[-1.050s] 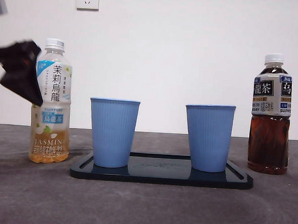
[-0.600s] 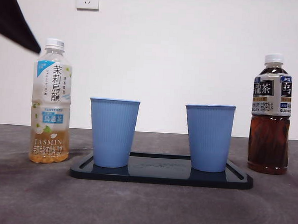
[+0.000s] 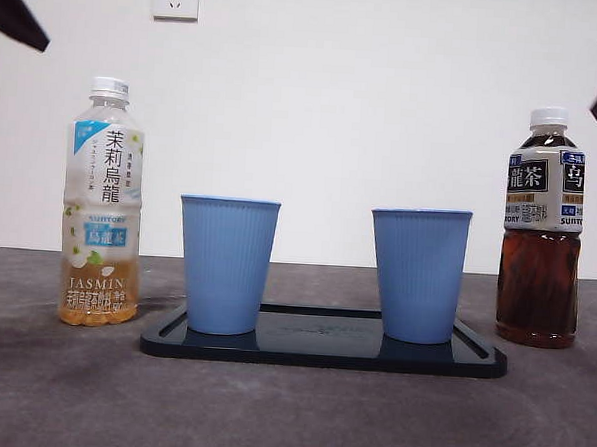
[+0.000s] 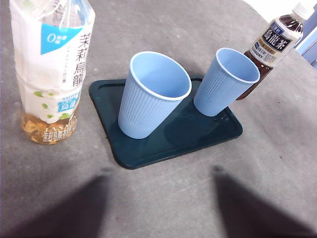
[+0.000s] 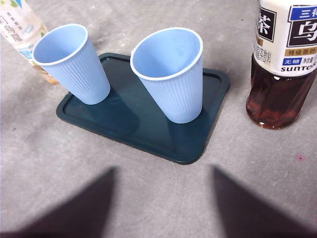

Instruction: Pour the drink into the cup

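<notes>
Front view, tray: a dark tray (image 3: 322, 353) lies on the grey table (image 3: 289, 413), carrying two blue ribbed cups, left cup (image 3: 227, 265) and right cup (image 3: 418, 275), both upright.
Front view, bottles: the jasmine oolong bottle (image 3: 102, 203) stands left of the tray, the dark oolong tea bottle (image 3: 543, 228) right of it; both are capped.
Front view, arms: black tips only, at the top corners.
Left wrist view: left gripper (image 4: 158, 208) hangs over bare table, jaws spread wide, holding nothing; jasmine bottle nearest.
Right wrist view: right gripper (image 5: 161, 206) has jaws wide apart, holding nothing; dark tea bottle just beside the tray.

Each pincer (image 4: 158, 208) shows two plain black, blurred, wedge-shaped jaws, with no visible markings, screws or cables.
</notes>
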Robot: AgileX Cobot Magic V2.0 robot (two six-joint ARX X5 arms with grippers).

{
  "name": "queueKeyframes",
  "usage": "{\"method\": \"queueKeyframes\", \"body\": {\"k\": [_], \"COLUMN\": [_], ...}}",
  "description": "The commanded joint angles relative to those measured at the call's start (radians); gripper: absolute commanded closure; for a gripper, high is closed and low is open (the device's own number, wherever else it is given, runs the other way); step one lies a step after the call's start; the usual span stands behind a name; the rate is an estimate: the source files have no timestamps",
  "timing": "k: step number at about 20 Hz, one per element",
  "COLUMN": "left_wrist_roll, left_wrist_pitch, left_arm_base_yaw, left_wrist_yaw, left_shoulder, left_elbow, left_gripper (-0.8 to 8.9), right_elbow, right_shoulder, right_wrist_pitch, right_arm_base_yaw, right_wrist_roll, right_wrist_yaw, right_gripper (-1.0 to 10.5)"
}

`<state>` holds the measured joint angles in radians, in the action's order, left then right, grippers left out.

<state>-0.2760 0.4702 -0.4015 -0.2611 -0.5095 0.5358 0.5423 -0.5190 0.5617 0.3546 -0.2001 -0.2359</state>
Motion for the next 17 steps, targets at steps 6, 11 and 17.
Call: {"method": "queueKeyframes", "body": {"k": [6,11,17], "left_wrist_roll": [0.002,0.002,0.002], "left_wrist_pitch": [-0.014,-0.014,-0.014], "left_arm_base_yaw": [-0.005,-0.005,-0.005], "left_wrist_yaw": [-0.002,-0.002,-0.002], "left_shoulder": [-0.003,-0.003,-0.003], "left_elbow": [0.017,0.017,0.017], "left_gripper": [8.06,8.06,8.06], "right_elbow": [0.015,0.015,0.015], "right_shoulder": [-0.004,-0.002,-0.002], "right_wrist_pitch": [-0.01,-0.011,-0.011], "right_arm_base_yaw": [0.006,0.006,0.006], "right_wrist_roll": [-0.011,-0.021,-0.021], "right_wrist_yaw": [0.007,0.003,0.003], "right_gripper": [9.3,9.3,9.3]}}
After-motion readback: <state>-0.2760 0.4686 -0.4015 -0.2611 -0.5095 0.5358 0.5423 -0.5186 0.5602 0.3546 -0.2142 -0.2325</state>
